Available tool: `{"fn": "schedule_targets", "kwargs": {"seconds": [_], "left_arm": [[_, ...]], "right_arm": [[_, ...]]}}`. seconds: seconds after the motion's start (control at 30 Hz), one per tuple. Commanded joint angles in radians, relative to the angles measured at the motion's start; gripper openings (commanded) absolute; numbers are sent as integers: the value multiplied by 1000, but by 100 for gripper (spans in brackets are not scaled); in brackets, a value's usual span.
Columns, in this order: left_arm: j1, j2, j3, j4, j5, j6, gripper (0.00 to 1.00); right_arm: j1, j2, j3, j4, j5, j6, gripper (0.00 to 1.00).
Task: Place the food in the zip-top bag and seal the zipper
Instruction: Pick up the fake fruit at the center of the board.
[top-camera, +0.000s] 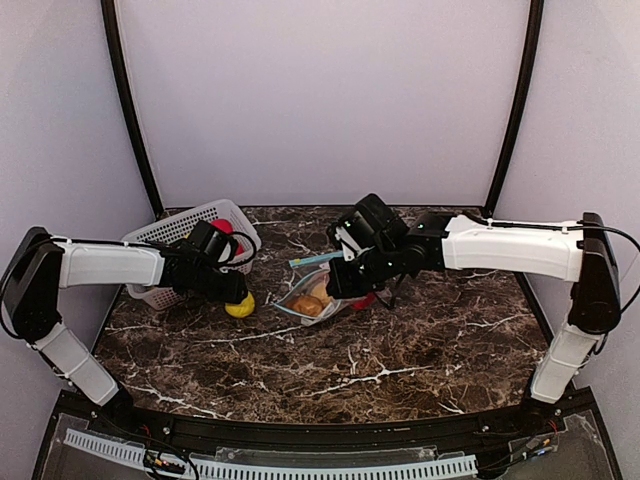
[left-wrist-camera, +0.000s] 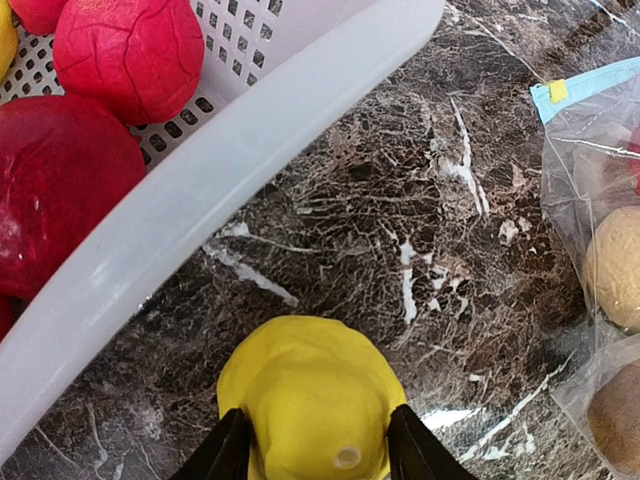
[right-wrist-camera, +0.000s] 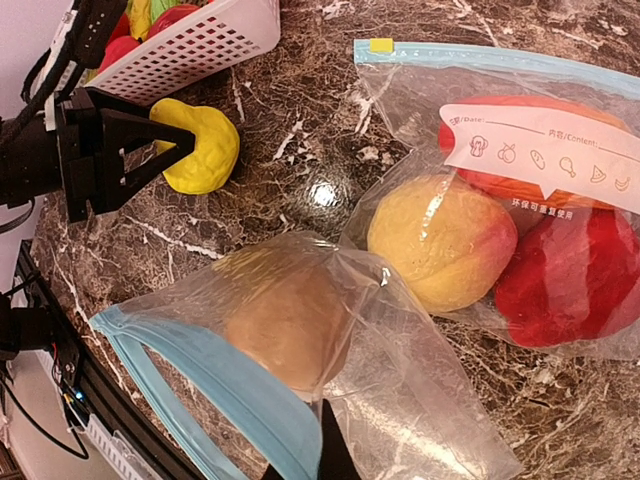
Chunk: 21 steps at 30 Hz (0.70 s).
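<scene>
Now mid-pick: left gripper (left-wrist-camera: 315, 455) jaws narrow, clasping yellow toy fruit (left-wrist-camera: 305, 390) on counter (top-camera: 400, 350), left rear, just beside basket (left-wrist-camera: 250, 170) rim. Right gripper (right-wrist-camera: 305, 462) pinched tight on zip-top bag (right-wrist-camera: 420, 400) lip, mid-counter. Next, likely: lift fruit, carry to bag mouth, release inside. Zipper (right-wrist-camera: 190, 370) not yet sealed.

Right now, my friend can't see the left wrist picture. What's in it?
Two black fingers press both sides of a yellow toy food on a marble table. A white basket of red toy foods sits upper left; a zip-top bag peeks in at right.
</scene>
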Motion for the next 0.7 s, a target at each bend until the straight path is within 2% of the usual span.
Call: {"fn": "schedule_targets", "kwargs": {"seconds": [0.0,0.17,0.3,0.4,0.57,0.67], "left_arm": [[4,19,31,-25,-22,22,49],[4,38,51,-30,-36,29,50],[4,38,54,-31,-45,29,40],[4,13,41,-34,-46,22,37],[4,-161,-34,18,-29,32,33],[1,-309,-95,68,86,47,33]], "right_arm": [[-7,-34,-16,19,8,8,0],[-7,-37,-19,18,11,9,0],[-7,-39,-20,18,13,10,0],[-7,-43,-20,19,15,10,0],[-7,-46,-15,18,12,9,0],[-7,-43,-6,18,-5,7,0]]}}
